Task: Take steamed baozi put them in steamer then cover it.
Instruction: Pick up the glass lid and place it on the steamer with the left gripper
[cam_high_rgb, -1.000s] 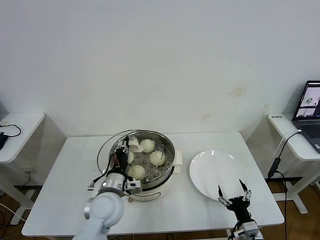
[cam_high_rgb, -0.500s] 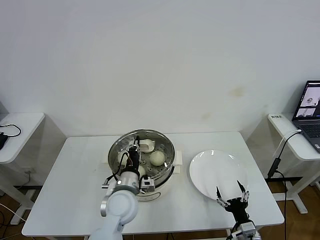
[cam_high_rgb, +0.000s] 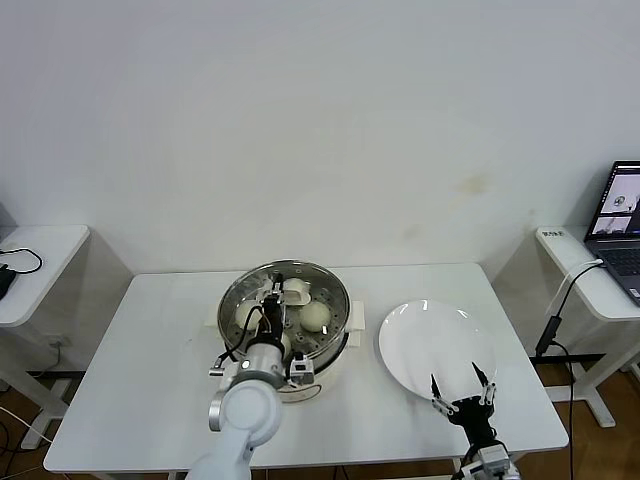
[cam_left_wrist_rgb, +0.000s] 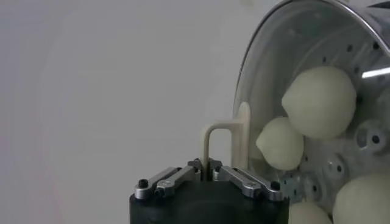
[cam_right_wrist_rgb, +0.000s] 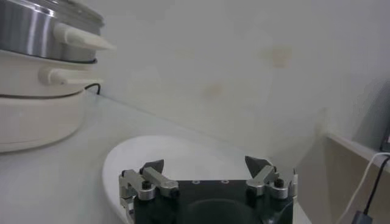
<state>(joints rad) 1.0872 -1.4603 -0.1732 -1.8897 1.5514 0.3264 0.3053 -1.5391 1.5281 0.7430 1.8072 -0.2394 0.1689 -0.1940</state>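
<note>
Steamer (cam_high_rgb: 300, 335) stands on the table (cam_high_rgb: 130, 350), directly under the left claw (cam_high_rgb: 278, 292), its steel pot on a cream base with side handles. No brand, label or readable writing shows on it or on anything else nearby; the laptop (cam_high_rgb: 620, 225) on the side desk, far off to the right claw's outer side, has a lit screen too small to read.

Cover (cam_high_rgb: 285, 300) now sits level over the pot, rim over rim. A second ago it was tilted and offset toward the pot's left edge, half a second ago nearly centred, and the left arm has shifted right and forward with it.

Plate (cam_high_rgb: 435, 350) lies just ahead of the right claw (cam_high_rgb: 462, 391), beside the steamer and apart from it.

Left claw is clamped narrow on the cover's oblong handle (cam_left_wrist_rgb: 224, 143), fingers pinching it from both sides in the left wrist view.

Right claw hangs at the table's near edge, spread wide and holding nothing; it has stayed almost still over the last second.

Baozi (cam_high_rgb: 314, 316) lie under the glass, below the left claw; the left wrist view shows them resting on the perforated tray (cam_left_wrist_rgb: 359, 140).
</note>
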